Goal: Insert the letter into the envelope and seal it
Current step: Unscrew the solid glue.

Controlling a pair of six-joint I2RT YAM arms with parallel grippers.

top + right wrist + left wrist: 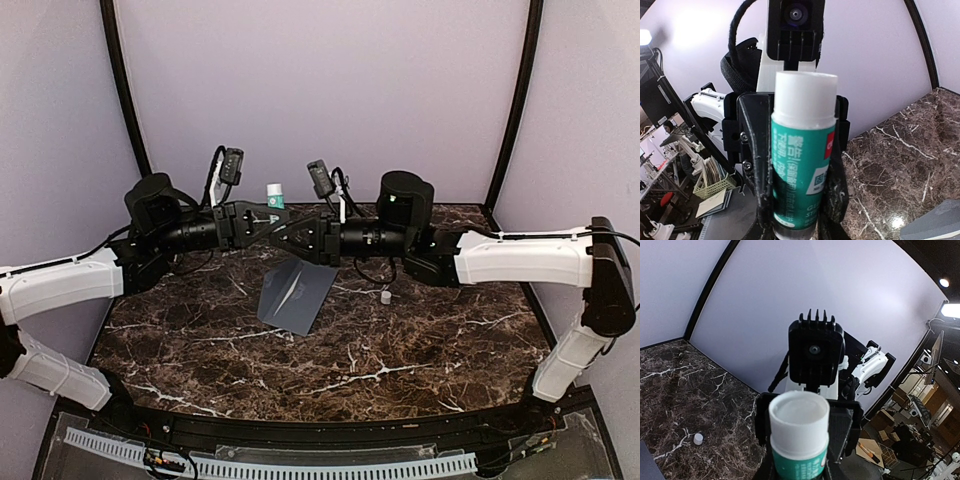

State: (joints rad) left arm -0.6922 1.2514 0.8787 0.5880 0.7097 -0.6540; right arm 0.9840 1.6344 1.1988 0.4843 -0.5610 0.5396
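**Glue stick caught between both arms, envelope waiting below**

Both sets of jaws met in mid-air over the far middle of the table. Each looked clamped on the upright glue stick, the right jaws low on it and the left jaws pressed against its sides. The envelope lay flat on the table just nearer, with a small white cap to its right. I could not see the letter and took it to be inside. I judged the stick was being readied for the flap. One grip should let go before the other pulled, keeping the white end untouched.
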